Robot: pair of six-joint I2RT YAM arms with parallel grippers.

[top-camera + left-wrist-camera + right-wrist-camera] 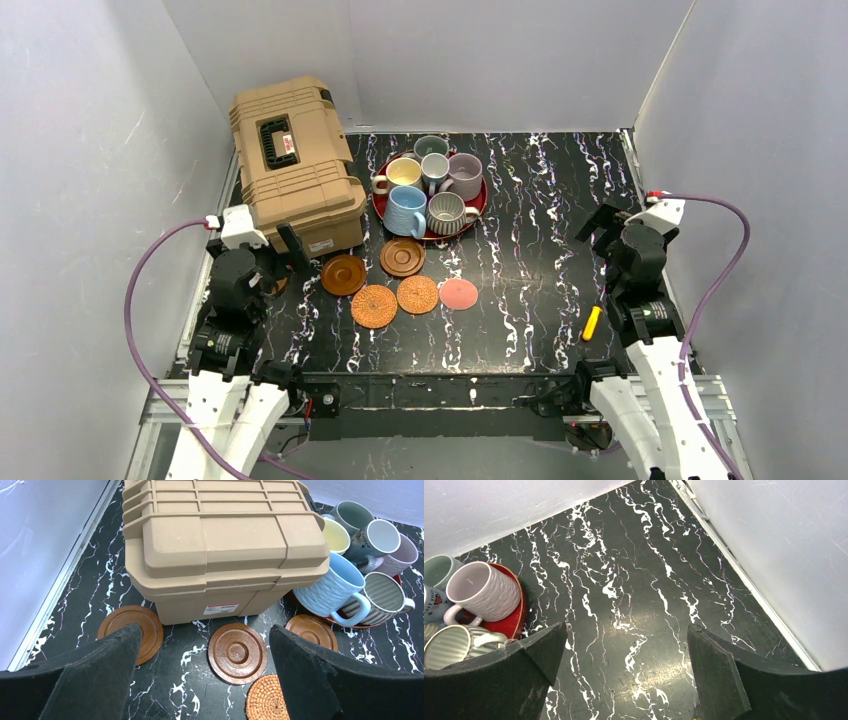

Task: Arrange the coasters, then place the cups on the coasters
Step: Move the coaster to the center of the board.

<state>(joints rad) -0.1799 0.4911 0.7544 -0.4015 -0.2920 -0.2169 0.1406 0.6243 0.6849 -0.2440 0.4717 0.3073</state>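
I saw six cups (405, 210) crowded on the red tray (482, 200). Six coasters (417, 295) lay on the tabletop (540, 230) just nearside of that tray, and a tan case (295, 165) sat just left of it.

The left arm (232, 300) is folded back close to its base, and the left gripper (285, 255) points forward and slightly inward, its fingers (100, 670) spread wide with nothing between them. The right arm (640, 290) sits folded the same way on its own side. The right gripper (603, 225) also aims forward and slightly inward, fingers (724, 680) wide apart and empty.
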